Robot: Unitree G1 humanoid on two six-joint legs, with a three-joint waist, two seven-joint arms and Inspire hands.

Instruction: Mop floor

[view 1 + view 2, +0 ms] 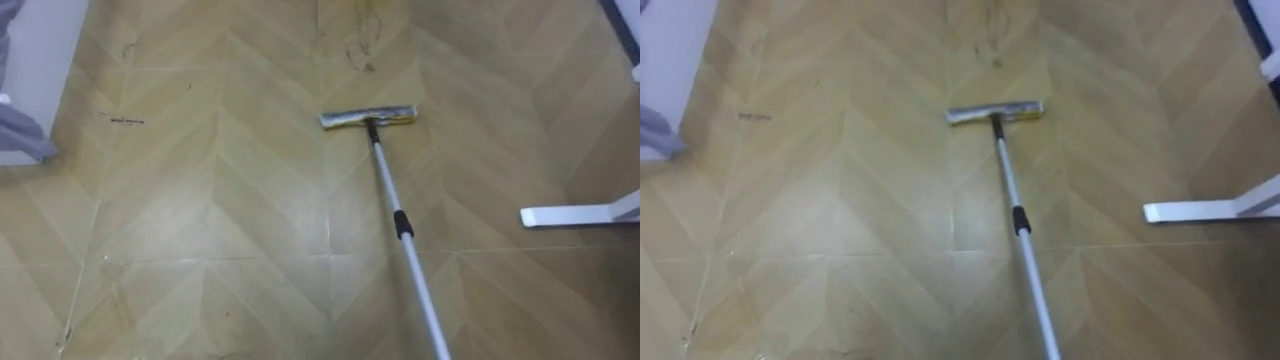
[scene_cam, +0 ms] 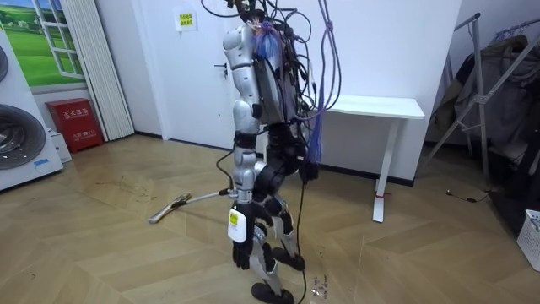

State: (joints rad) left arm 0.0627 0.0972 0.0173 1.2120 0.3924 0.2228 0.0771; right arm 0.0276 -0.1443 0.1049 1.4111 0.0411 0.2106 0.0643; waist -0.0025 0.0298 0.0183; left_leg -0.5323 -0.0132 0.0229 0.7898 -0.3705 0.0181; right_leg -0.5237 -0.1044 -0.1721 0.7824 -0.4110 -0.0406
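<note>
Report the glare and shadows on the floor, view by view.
Left eye view: a soft pale sheen lies on the floor left of the mop pole, and there is no hard shadow beside the mop head. Right eye view: the same even light. Room view: the floor looks glossy near the table, with faint reflections beneath it.

Left arm hangs straight down, left hand beside thigh.
</note>
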